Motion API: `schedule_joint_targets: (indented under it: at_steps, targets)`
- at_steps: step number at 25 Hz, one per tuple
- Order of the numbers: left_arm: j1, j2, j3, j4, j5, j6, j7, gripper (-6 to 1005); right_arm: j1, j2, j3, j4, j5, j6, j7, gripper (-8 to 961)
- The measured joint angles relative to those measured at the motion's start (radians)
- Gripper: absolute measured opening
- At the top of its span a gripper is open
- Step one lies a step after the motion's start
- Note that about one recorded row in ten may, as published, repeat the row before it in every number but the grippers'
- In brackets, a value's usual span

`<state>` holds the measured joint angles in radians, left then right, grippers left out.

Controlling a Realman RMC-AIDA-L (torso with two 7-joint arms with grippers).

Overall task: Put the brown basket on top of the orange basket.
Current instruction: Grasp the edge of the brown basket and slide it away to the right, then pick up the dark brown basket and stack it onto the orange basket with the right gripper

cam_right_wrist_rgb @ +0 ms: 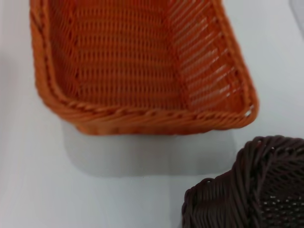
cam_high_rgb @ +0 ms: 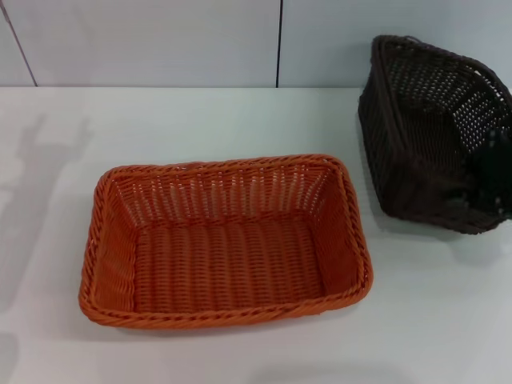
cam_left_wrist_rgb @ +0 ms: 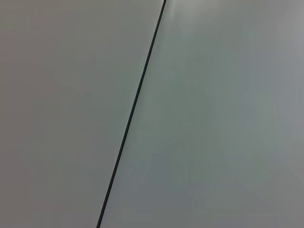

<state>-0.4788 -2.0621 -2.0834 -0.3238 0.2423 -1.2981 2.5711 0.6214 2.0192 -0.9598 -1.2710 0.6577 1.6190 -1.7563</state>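
Observation:
The orange basket sits flat on the white table, left of centre in the head view, and is empty. The brown basket is at the right, tipped steeply with its opening facing up towards the head camera. My right gripper shows as a dark shape at the basket's right rim, shut on it. The right wrist view shows the orange basket with a corner of the brown basket close beside it. My left gripper is out of view.
The white table runs back to a pale wall with a dark vertical seam. The left wrist view shows only pale panels split by a dark seam.

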Motion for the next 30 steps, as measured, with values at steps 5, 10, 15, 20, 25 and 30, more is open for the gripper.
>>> schedule_joint_targets:
  at_steps: [5, 10, 15, 20, 25, 30]
  targets:
    - [0.002, 0.002, -0.002, -0.003, 0.0, 0.0, -0.001, 834, 0.007, 0.002, 0.033, -0.061, 0.08, 0.006, 0.063, 147]
    - [0.0, -0.001, -0.014, -0.003, -0.001, 0.004, -0.007, 834, 0.031, 0.004, 0.037, -0.118, 0.186, 0.002, 0.165, 147]
    - [-0.007, -0.001, -0.036, -0.013, -0.002, -0.004, -0.004, 833, 0.058, 0.01, 0.033, -0.154, 0.196, 0.003, 0.184, 148]
    - [-0.012, -0.003, -0.047, -0.015, -0.002, -0.004, -0.003, 833, 0.086, 0.003, 0.02, -0.178, 0.198, 0.047, 0.142, 148]
    - [-0.022, -0.002, -0.057, -0.005, -0.006, 0.003, -0.005, 834, 0.11, -0.006, -0.046, -0.212, 0.197, 0.116, 0.114, 148]
    - [-0.017, -0.002, -0.057, -0.003, -0.006, 0.005, -0.011, 834, 0.115, -0.033, -0.136, -0.228, 0.215, 0.179, 0.047, 147]
